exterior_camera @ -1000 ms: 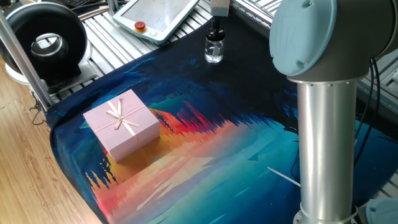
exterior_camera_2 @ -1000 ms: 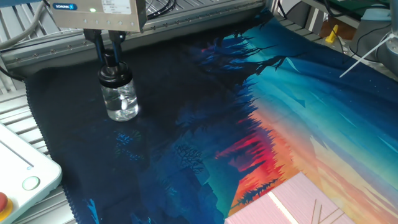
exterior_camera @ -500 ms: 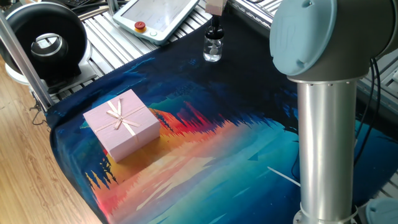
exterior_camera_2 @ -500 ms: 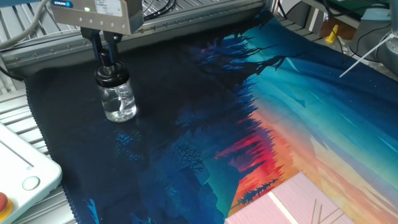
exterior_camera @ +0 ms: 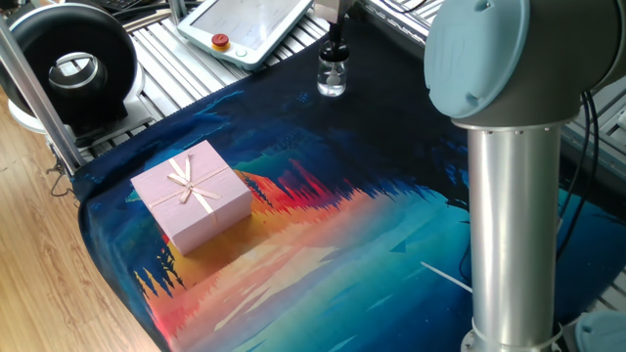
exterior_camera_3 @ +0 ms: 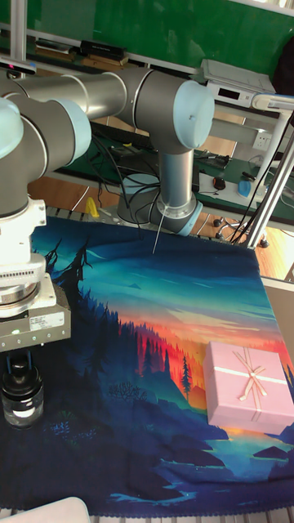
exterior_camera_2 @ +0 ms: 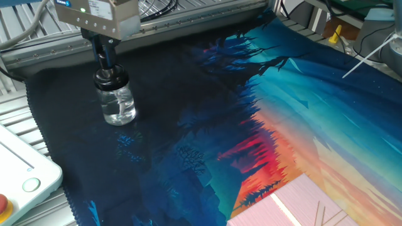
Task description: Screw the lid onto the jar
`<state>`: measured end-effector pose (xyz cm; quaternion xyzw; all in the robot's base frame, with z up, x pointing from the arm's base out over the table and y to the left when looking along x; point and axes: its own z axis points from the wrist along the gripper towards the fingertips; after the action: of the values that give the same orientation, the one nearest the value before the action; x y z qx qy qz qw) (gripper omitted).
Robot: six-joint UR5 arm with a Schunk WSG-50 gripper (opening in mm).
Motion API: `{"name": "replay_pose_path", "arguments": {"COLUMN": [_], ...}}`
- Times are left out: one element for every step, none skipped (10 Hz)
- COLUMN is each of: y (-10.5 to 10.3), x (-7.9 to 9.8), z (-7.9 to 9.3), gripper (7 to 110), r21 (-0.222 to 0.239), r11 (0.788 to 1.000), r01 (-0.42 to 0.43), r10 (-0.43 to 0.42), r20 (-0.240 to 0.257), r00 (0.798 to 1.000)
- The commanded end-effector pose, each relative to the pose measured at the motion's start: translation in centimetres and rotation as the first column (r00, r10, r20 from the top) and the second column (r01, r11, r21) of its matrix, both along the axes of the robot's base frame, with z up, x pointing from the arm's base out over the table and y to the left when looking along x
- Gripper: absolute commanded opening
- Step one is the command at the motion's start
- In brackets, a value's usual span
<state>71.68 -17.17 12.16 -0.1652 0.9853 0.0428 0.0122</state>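
The jar [exterior_camera_2: 119,105] is a tiny clear glass bottle standing on the dark far corner of the painted cloth. It also shows in one fixed view as the jar [exterior_camera: 332,84] and in the tall view as the jar [exterior_camera_3: 23,410]. The black lid [exterior_camera_2: 110,78] sits on its neck, bulb top upward. My gripper [exterior_camera_2: 107,63] hangs straight above it, fingers shut on the lid's bulb. The same gripper [exterior_camera: 335,44] appears near that frame's top edge, and the gripper [exterior_camera_3: 20,366] is at the tall view's lower left.
A pink gift box [exterior_camera: 193,194] with a ribbon stands on the cloth's near side. A teach pendant [exterior_camera: 249,24] lies on the slatted table just past the jar. The arm's grey base column [exterior_camera: 514,196] rises at the right. A black round device [exterior_camera: 73,64] sits far left.
The gripper has turned about its vertical axis while holding the lid. Gripper, lid and jar have drifted slightly toward the cloth's far edge.
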Motion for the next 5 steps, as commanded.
{"name": "replay_pose_path", "arguments": {"y": [-0.17, -0.20, 0.04, 0.00, 0.24], "x": [0.60, 0.64, 0.74, 0.79, 0.88], "z": [-0.08, -0.08, -0.05, -0.05, -0.03], "gripper": [7, 7, 7, 7, 7], "r21": [0.004, 0.004, 0.013, 0.009, 0.019], "r11": [0.989, 0.980, 0.967, 0.953, 0.943], "r01": [0.151, 0.199, 0.254, 0.303, 0.333], "r10": [-0.151, -0.199, -0.254, -0.303, -0.333], "r20": [0.001, -0.005, -0.009, -0.011, -0.014], "r00": [0.989, 0.980, 0.967, 0.953, 0.943]}}
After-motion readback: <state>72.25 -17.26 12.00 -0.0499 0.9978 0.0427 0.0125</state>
